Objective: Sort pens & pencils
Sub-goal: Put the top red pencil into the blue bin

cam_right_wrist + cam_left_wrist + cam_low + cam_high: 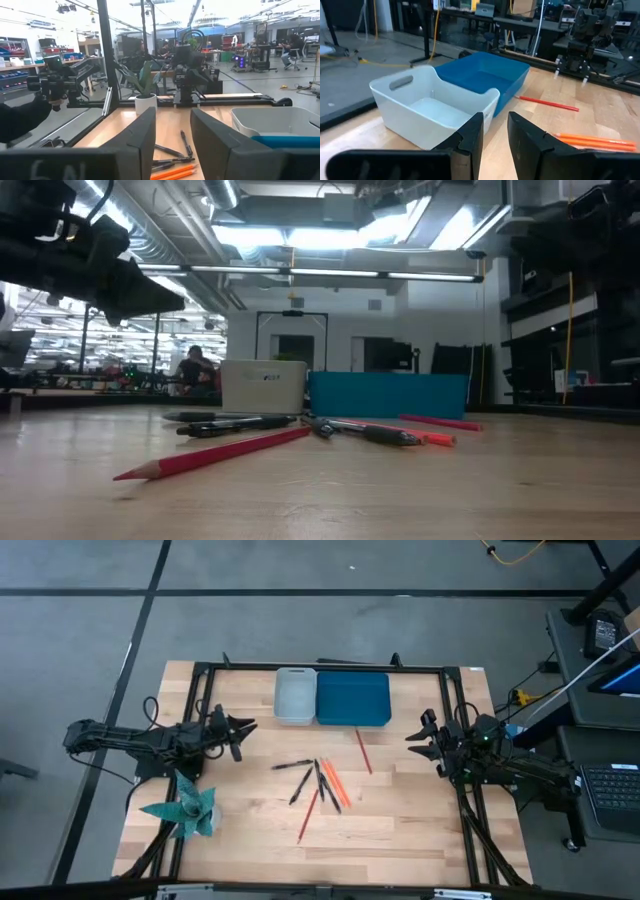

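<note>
high view: pens (322, 783) and pencils (336, 780) lying scattered mid-table, one pencil (364, 751) nearer blue bin (353, 698); left gripper (246, 727) and right gripper (412, 737) hovering released near opposite side edges, grasping nothing.

Both tools (246, 726) (412, 737) open, empty

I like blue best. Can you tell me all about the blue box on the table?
The blue box is a shallow, open-topped rectangular bin, smooth like plastic, with low walls and rounded corners. It looks empty inside. It sits flat at the table's far edge, right beside the white bin; their sides look pressed together. One red pencil lies just in front, its end right up against it.
</note>
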